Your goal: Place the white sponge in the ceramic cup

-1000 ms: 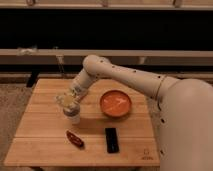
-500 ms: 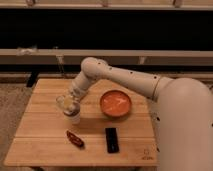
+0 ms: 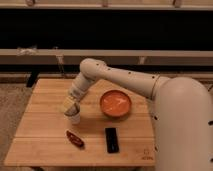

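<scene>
The ceramic cup (image 3: 75,118) is small and white and stands upright on the left half of the wooden table (image 3: 45,130). My gripper (image 3: 70,107) hangs right over the cup's rim, on its left side, at the end of the white arm (image 3: 120,75) that reaches in from the right. A pale block at the gripper's tip (image 3: 66,108) looks like the white sponge, at the cup's mouth. I cannot tell whether it is held or rests in the cup.
A round orange bowl (image 3: 116,103) stands just right of the cup. A black flat device (image 3: 112,139) and a small red object (image 3: 75,138) lie near the table's front edge. A dark rail and wall run behind the table.
The gripper has dropped slightly, closer onto the cup's rim. The cup, bowl and other items have not moved.
</scene>
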You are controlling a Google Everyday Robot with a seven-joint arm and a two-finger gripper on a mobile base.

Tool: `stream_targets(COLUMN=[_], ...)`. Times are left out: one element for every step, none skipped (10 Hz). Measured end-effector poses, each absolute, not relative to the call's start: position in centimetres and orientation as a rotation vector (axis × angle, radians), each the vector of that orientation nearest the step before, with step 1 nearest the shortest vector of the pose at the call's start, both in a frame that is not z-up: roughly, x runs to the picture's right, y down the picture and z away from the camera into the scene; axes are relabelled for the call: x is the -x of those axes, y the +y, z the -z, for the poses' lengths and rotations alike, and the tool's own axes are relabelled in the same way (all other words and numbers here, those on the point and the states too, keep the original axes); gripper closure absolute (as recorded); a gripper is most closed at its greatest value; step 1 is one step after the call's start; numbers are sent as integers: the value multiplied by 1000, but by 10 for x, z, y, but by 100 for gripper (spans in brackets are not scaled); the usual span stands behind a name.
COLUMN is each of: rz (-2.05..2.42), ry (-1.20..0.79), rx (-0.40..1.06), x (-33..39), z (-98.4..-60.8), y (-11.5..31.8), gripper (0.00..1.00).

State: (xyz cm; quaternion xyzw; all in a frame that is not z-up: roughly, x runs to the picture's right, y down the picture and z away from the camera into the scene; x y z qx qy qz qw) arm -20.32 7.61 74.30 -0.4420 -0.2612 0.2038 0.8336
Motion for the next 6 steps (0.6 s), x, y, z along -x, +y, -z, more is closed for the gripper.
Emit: stream_targets(rz=[-430,-430,-437,-441,-442,-440], ry=[-550,-548,-548,-549,-549,-549], rx=[935,934,928,925,924,925], x=[203,202,201,199,199,200], z=[-743,-743,-743,-743,-743,-743], y=[77,77,75,74,73,74], gripper=[20,20,20,20,20,20])
